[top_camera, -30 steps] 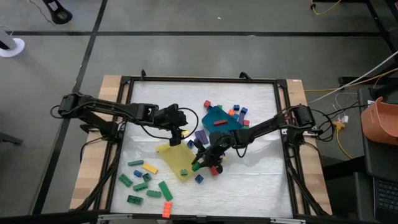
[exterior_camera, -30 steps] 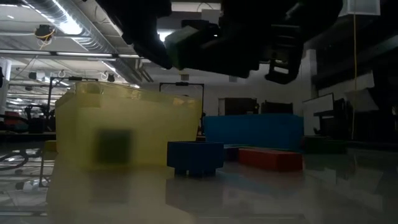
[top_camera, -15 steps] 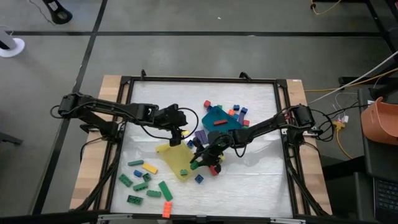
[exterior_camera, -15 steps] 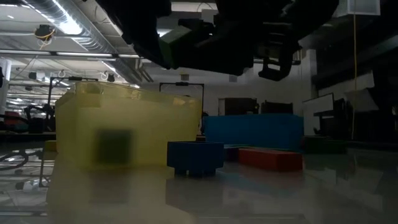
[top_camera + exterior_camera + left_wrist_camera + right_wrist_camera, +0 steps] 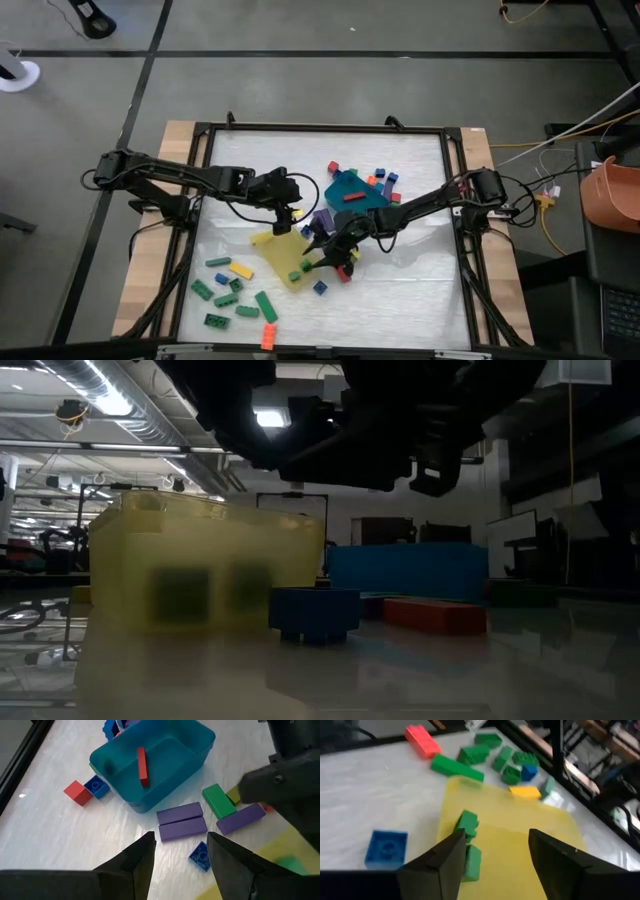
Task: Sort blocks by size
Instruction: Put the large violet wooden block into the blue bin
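Observation:
My right gripper (image 5: pixel 316 256) stands open just above the near right corner of the flat yellow tray (image 5: pixel 277 254). Two small green blocks (image 5: pixel 466 824) (image 5: pixel 471 862) lie in that tray, right below its fingers (image 5: pixel 440 865). My left gripper (image 5: pixel 177 862) hovers open over two purple bars (image 5: pixel 181 821) that lie on the table between the yellow tray and the teal-blue tray (image 5: pixel 177 747). A red bar (image 5: pixel 142 765) lies inside the teal-blue tray. In the low view both green blocks (image 5: pixel 250 588) show as dark shapes through the yellow wall.
A cluster of green, yellow, blue and orange blocks (image 5: pixel 236 296) lies at the near left. A blue cube (image 5: pixel 320 287) and a red block (image 5: pixel 346 272) sit near the yellow tray's right corner. More blocks (image 5: pixel 381 179) lie past the teal-blue tray. A black frame (image 5: pixel 452 200) rims the table.
My right gripper has opened and tipped slightly over the yellow tray. The green block it held has fallen into the tray and now lies beside the other green block there.

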Tool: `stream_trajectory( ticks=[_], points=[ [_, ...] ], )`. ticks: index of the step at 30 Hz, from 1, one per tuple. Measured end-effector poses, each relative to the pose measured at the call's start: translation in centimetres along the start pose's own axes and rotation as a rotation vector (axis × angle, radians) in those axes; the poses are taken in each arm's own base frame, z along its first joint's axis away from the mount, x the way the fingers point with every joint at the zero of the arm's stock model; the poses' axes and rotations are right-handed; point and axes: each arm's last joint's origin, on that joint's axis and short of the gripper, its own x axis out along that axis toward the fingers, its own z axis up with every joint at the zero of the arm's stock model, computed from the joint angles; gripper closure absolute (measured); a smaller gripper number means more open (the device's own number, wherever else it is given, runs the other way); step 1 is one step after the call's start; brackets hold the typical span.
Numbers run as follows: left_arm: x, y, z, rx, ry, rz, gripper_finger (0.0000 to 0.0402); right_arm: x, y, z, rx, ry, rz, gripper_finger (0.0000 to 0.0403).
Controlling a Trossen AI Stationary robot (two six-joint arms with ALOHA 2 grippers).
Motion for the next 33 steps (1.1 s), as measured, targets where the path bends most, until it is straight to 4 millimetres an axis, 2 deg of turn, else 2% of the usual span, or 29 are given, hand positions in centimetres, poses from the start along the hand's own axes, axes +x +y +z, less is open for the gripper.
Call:
stream_trajectory(
  ticks=[6,10,16,21,28,33],
  points=[
    [0.0,0.0,0.0,-0.019,-0.003,-0.002,0.0234,-2.3,-0.5,1.0,0.021,0.165,-0.085,0.0189],
    [0.0,-0.2,0.1,-0.002,-0.003,-0.044,0.0234,-4.7,-0.8,2.1,0.090,0.272,-0.143,0.0189],
    [1.2,0.1,0.4,0.039,-0.022,-0.078,0.0234,-8.5,-0.7,3.2,0.183,0.432,-0.195,0.0189],
    [4.0,1.0,0.0,0.077,0.013,-0.159,0.0234,-11.4,-0.6,4.2,0.255,0.483,-0.235,0.0189],
    [8.8,2.2,-1.1,0.039,0.063,-0.186,0.0234,-14.9,-0.4,5.7,0.300,0.479,-0.265,0.0189],
    [10.7,3.2,-2.0,0.007,0.114,-0.167,0.0234,-16.8,-0.3,6.4,0.300,0.466,-0.272,0.0189]
  ],
)
